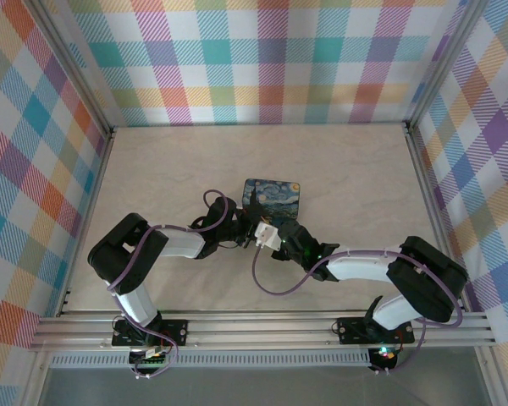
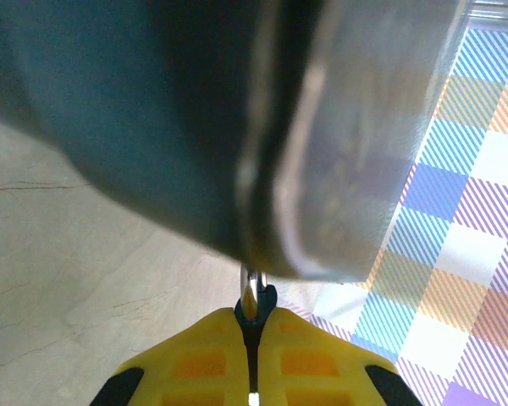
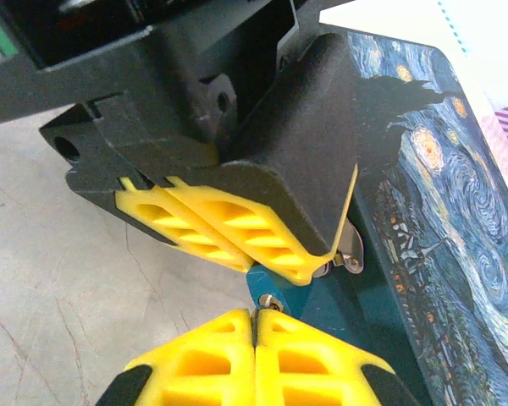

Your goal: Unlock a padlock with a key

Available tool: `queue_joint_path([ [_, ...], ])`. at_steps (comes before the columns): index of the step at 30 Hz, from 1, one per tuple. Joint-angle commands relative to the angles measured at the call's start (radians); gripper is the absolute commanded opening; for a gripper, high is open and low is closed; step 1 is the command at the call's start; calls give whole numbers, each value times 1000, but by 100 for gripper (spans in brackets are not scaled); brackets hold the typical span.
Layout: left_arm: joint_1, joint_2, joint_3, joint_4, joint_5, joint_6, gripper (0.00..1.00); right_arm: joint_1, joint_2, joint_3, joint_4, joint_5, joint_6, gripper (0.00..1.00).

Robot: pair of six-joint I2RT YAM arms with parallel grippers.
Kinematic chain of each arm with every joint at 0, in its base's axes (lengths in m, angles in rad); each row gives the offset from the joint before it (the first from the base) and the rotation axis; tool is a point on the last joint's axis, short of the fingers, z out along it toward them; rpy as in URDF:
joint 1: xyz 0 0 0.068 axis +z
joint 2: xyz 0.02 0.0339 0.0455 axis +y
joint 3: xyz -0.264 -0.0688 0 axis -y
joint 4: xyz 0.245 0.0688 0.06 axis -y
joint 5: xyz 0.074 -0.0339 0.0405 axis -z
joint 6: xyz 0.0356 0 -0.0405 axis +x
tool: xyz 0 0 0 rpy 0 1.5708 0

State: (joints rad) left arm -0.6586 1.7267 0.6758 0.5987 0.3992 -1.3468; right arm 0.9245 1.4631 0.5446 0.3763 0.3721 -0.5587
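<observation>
Starting at the left, the left arm [image 1: 140, 254] reaches in across the pale marbled table [image 1: 152, 169] toward the middle. The left gripper [image 2: 252, 326] has its yellow fingers [image 2: 199, 359] pressed tight together, and pinched between their tips is the padlock [image 3: 261, 286]. It's a tiny blue body held up off the table, right beside the near edge of the painted tin. A thin silver shackle [image 2: 252, 281] pokes out past the fingertips, toward the blurred bulk of the tin close overhead.

Now the centre. On the right wrist camera the two grippers meet nose to nose, with the padlock's blue body between them. The right gripper [image 3: 254, 326] has its fingers drawn together too, only a thin seam between the pads. A small silver piece [image 3: 271, 302] sits at their tips, against the padlock. Whether they actually grip it, I cannot tell.

Just right of that lies the dark-blue tin [image 3: 440, 211], flat on the table, swirling night-sky picture facing up. Further right, the right arm [image 1: 406, 279] bends back to its base.
</observation>
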Motion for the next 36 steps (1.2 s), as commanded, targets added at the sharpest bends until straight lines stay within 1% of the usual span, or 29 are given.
queue_joint_path([
  [1,-7,-13,7,19,18,-8,0,2,-29,10,49,33,59,0],
  [6,-8,-15,4,20,15,-9,0,2,-28,10,68,30,157,0],
  [11,-9,-18,-4,21,12,-12,0,2,-20,-15,105,20,298,0],
  [15,-9,-15,-4,24,13,-14,0,2,-11,-30,140,22,364,0],
  [20,-8,-15,-5,25,12,-14,0,2,2,-32,151,5,402,0],
  [31,-9,-16,-9,31,9,-14,0,2,9,-31,148,4,410,0],
  [34,-8,-18,-10,46,11,-11,12,2,8,-32,147,4,413,0],
  [36,-9,-24,-11,47,12,-4,16,2,6,-35,146,4,410,0],
])
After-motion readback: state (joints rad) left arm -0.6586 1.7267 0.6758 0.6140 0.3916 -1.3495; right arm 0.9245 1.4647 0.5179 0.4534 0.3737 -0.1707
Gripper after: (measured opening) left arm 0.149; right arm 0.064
